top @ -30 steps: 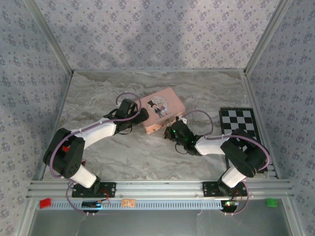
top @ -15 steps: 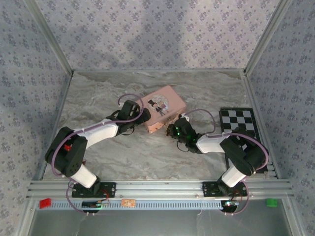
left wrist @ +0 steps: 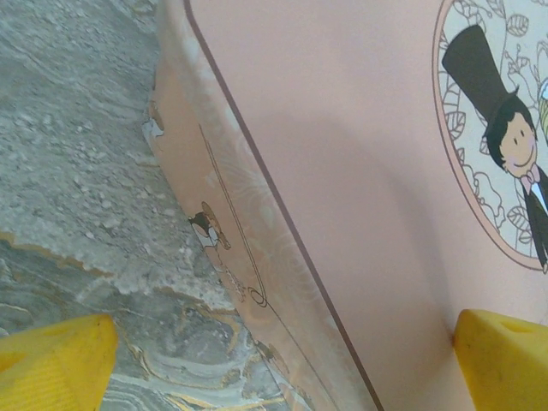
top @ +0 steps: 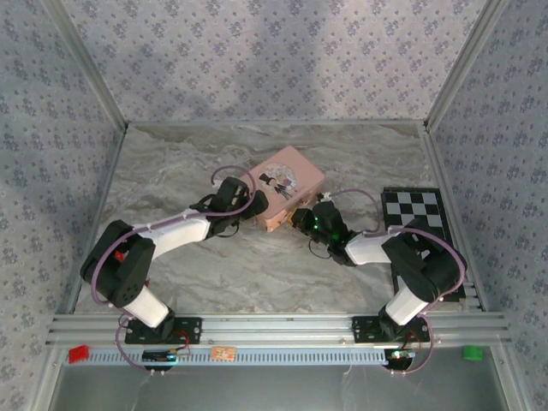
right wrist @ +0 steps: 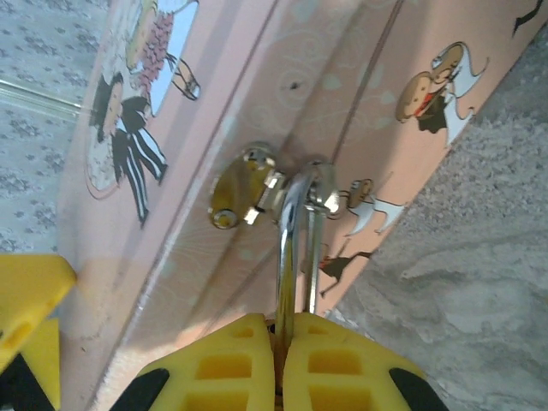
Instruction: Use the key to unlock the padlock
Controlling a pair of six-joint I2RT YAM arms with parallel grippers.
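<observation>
The pink illustrated tin (top: pixel 287 182) lies mid-table. The padlock hangs from the tin's gold hasp (right wrist: pixel 239 189) by its thin silvery shackle (right wrist: pixel 290 224). My right gripper (right wrist: pixel 281 332) is shut on the padlock, whose body is hidden between the yellow fingers (right wrist: pixel 223 368), at the tin's front side (top: pixel 301 217). My left gripper (left wrist: pixel 278 368) is open and straddles the tin's left corner (top: pixel 253 204). One of its fingertips (left wrist: pixel 53 360) is over the marble, the other over the lid (left wrist: pixel 360 154). The key is hidden.
A black-and-white checkered board (top: pixel 413 216) lies at the right, beside the right arm. Grey marbled table (top: pixel 205 265) spreads in front of the tin, with patterned walls on three sides and an aluminium rail (top: pixel 274 325) at the near edge.
Both grippers have shifted a little farther from the bases, and the tin has moved slightly back and right with them. Neither gripper's opening has changed.
</observation>
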